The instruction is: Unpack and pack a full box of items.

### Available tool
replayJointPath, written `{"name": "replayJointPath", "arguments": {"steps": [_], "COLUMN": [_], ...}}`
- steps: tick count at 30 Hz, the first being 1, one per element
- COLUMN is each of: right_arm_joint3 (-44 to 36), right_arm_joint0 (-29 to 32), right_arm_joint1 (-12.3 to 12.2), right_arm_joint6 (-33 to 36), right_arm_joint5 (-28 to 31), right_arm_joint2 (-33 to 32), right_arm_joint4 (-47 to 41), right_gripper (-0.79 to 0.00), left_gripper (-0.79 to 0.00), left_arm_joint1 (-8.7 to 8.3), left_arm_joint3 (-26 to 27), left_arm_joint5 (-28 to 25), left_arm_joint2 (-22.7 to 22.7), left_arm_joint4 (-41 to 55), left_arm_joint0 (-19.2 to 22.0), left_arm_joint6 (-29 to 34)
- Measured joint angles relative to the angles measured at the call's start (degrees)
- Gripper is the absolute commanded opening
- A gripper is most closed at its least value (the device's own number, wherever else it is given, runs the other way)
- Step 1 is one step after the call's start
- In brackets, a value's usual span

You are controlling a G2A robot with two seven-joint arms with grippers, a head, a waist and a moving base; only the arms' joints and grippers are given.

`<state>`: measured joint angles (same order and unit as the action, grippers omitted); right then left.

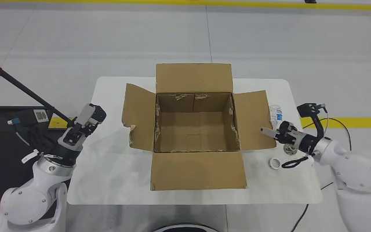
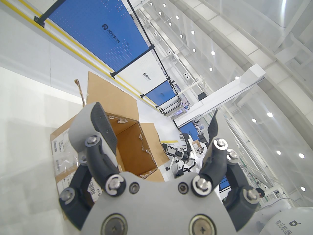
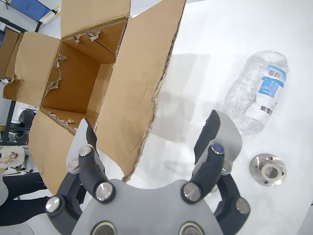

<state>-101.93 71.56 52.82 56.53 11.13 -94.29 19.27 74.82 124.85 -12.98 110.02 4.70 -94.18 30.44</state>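
Observation:
An open cardboard box (image 1: 196, 129) stands mid-table with all flaps spread; its inside looks bare (image 3: 73, 74). A crushed clear plastic bottle (image 3: 256, 91) with a blue and white label lies on the table beside the box's right flap (image 1: 276, 113). A round metal flange (image 3: 267, 170) rests close by (image 1: 275, 163). My right gripper (image 3: 149, 133) is open, hovering near the right flap's edge, just short of the bottle and flange (image 1: 268, 131). My left gripper (image 2: 156, 123) is open with nothing in it, raised at the table's left edge (image 1: 95, 113), tilted upward past the box (image 2: 127, 143).
The white table (image 1: 116, 174) has free room left of the box and along its front edge. A dark rod (image 1: 35, 95) slants across the far left. A black cable loop (image 1: 294, 162) hangs by the right wrist.

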Motion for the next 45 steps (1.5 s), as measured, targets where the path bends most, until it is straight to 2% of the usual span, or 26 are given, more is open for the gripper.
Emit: {"name": "replayJointPath", "arguments": {"steps": [12,27,40,45], "right_arm_joint3": [4.21,2.09,-5.61,-9.59], "right_arm_joint0": [-8.26,-13.53,-11.08,-8.98], "right_arm_joint1": [0.12,0.70,-0.01,-0.47], "right_arm_joint6": [4.71,6.18,10.49,10.33], "right_arm_joint5": [3.00,0.52,-1.73,-7.61], "right_arm_joint2": [8.55,17.25,17.28,15.52], "right_arm_joint4": [-0.36,1.47,2.19,6.69], "right_gripper": [0.000,0.000,0.000,0.000], "left_gripper": [0.000,0.000,0.000,0.000], "left_arm_joint1": [0.00,0.00,0.00,0.00], "left_arm_joint3": [0.00,0.00,0.00,0.00], "left_arm_joint5": [0.00,0.00,0.00,0.00], "left_arm_joint2": [0.00,0.00,0.00,0.00], "left_arm_joint4": [0.00,0.00,0.00,0.00], "left_arm_joint0": [0.00,0.00,0.00,0.00], "left_arm_joint6": [0.00,0.00,0.00,0.00]}}
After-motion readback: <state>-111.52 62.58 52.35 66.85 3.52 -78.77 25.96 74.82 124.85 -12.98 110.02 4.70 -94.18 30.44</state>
